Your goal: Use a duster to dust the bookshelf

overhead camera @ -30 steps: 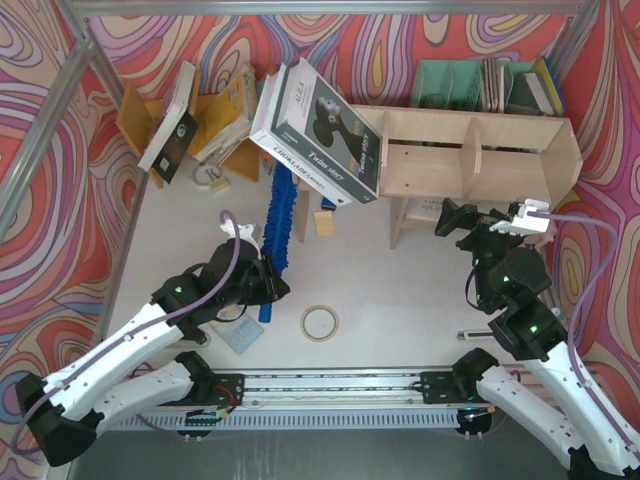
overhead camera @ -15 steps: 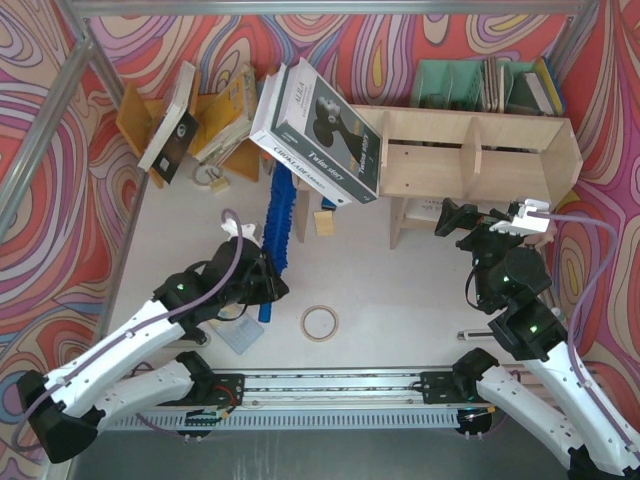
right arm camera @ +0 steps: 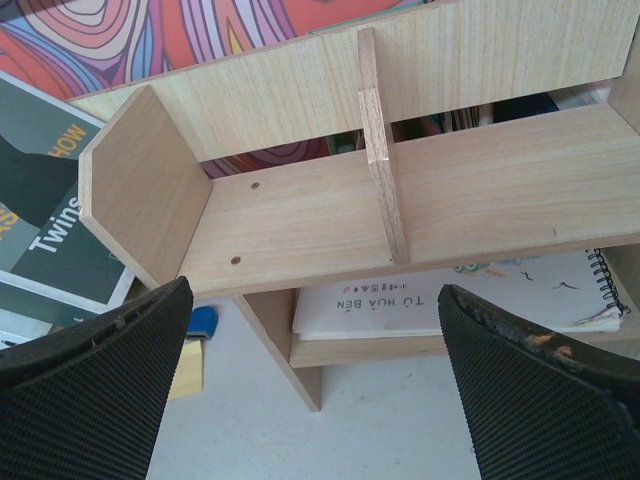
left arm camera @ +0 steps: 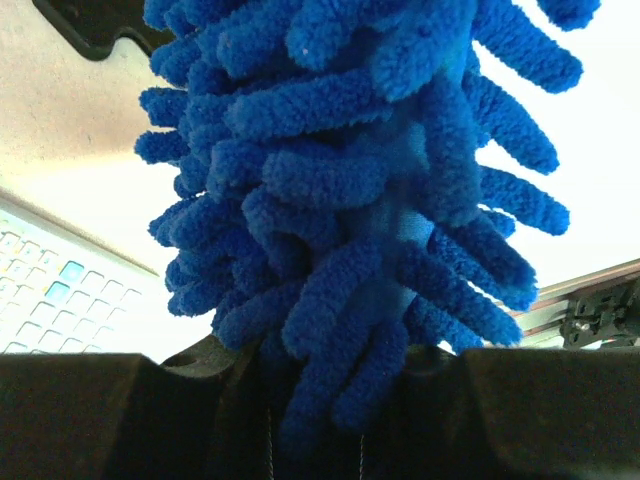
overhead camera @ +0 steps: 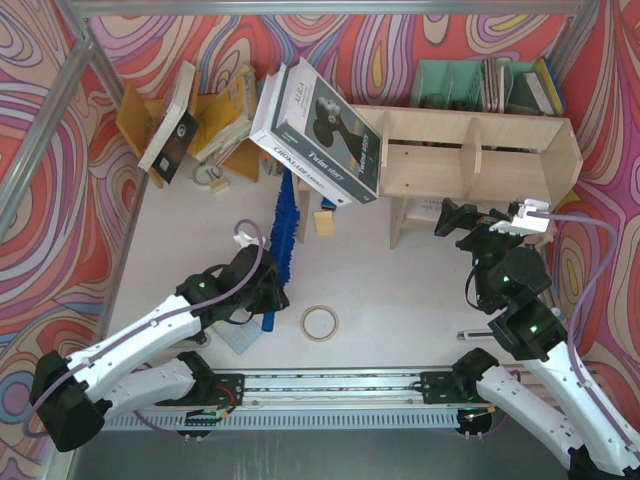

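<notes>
The duster [overhead camera: 286,222], fluffy and bright blue, is held lengthwise above the white table with its slim handle end [overhead camera: 268,321] toward the arms. My left gripper [overhead camera: 264,291] is shut on it just above the handle. In the left wrist view the blue fluff [left arm camera: 350,170] fills the frame and runs down between the dark jaws of the left gripper [left arm camera: 330,405]. The pale plywood bookshelf [overhead camera: 470,155] stands at the back right. My right gripper [overhead camera: 490,220] hovers open just in front of it. The right wrist view shows the right gripper [right arm camera: 320,400] empty, facing the bookshelf [right arm camera: 300,220] and its divider.
A big "Twins story" book [overhead camera: 320,125] leans on the bookshelf's left end. An orange rack [overhead camera: 215,115] with books stands back left, a teal organiser [overhead camera: 480,85] behind the shelf. A tape ring [overhead camera: 320,322], a yellow block [overhead camera: 323,222] and a calculator [overhead camera: 240,335] lie nearby. A notebook [right arm camera: 450,305] rests on the lower shelf.
My left arm has moved lower, carrying the duster with it. The right arm has not moved.
</notes>
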